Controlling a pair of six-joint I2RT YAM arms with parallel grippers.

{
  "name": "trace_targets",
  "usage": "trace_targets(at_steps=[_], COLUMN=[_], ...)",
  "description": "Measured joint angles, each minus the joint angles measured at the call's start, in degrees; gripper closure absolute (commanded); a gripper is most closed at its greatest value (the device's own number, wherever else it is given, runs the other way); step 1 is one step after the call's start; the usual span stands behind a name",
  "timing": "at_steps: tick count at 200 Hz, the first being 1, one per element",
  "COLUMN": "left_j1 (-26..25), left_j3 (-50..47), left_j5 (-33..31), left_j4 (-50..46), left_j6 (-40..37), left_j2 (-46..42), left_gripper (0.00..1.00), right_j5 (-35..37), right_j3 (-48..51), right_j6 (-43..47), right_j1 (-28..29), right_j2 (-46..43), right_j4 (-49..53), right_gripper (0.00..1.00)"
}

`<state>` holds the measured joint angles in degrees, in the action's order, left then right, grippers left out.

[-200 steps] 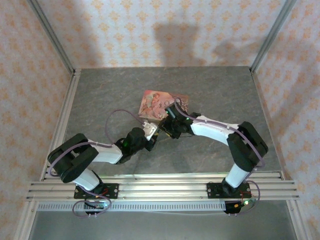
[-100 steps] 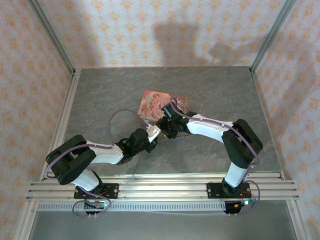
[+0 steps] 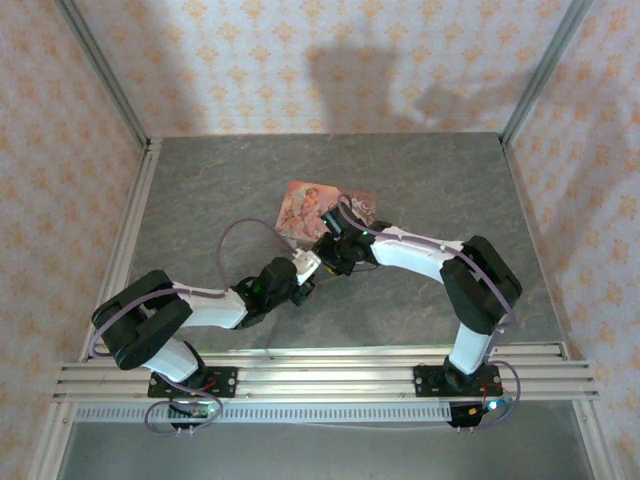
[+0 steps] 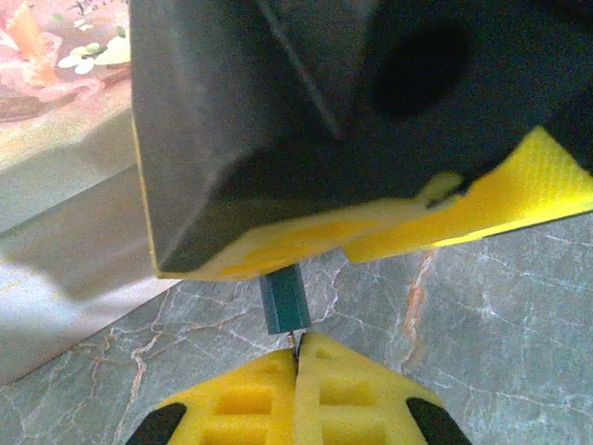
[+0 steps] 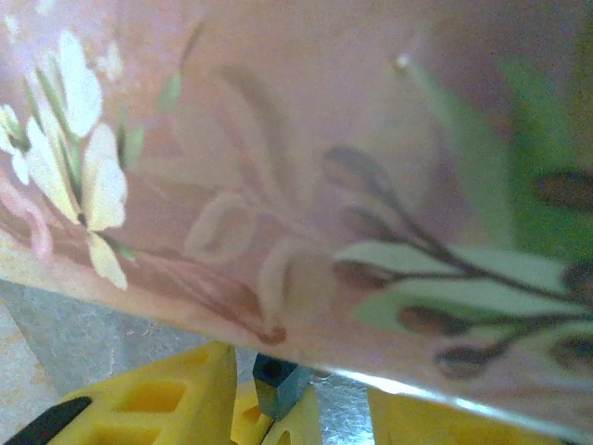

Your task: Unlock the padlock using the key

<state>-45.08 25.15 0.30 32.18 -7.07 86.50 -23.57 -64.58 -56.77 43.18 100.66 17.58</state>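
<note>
- The left claw [image 4: 298, 360] is pinching fully shut, its yellow pads pressed together on what is looking like the key [image 4: 296, 341], a thin sliver poking out just past its tips.
- The key's dark green handle is sitting straight ahead of those tips. Its near end is right at the sliver. I cannot tell how the two are meeting.
- The right claw [image 5: 296, 394] is standing partly open with a finger on either side of the handle. A strip of table [image 4: 482, 315] is showing between the handle and one finger, so this claw is bracketing the handle and not clearly gripping it.
- The pink box [image 5: 306, 158] is lying just beyond the right claw's fingers, looming over the handle.
- The step in hand is looking like passing the key from the left claw to the right claw. It is probably going best if the right claw is clamping the handle's flat sides before the left claw is letting go, otherwise the key is likely falling.
- The left claw should be keeping the key still and letting go only once the right claw has gripped the handle.
- A key this thin is at risk of slipping or tilting between the pads, so the handover should be going gently.
</note>
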Motion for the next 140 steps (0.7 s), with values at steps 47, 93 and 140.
trace_targets(at_steps=[47,93,140], left_j1=[-0.2,-0.3,-0.3], left_j3=[0.0,0.1,0.1], left_j5=[-0.8,-0.7,-0.7], left_j4=[-0.2,-0.3,0.5], left_j6=[0.0,2.4,5.1], left_j2=[0.0,-0.5,-0.7], left_gripper=[1.00,1.00,1.00], right_j5=[0.0,-0.5,0.1], right_j3=[0.0,-0.1,-0.1], right_j6=[0.3,-0.7,-1.2], right_j1=[0.0,0.0,-0.2], right_j2=[0.1,0.9,0.9], right_j4=[0.0,-2.7,-3.0], right_gripper=[0.63,0.80,1.00])
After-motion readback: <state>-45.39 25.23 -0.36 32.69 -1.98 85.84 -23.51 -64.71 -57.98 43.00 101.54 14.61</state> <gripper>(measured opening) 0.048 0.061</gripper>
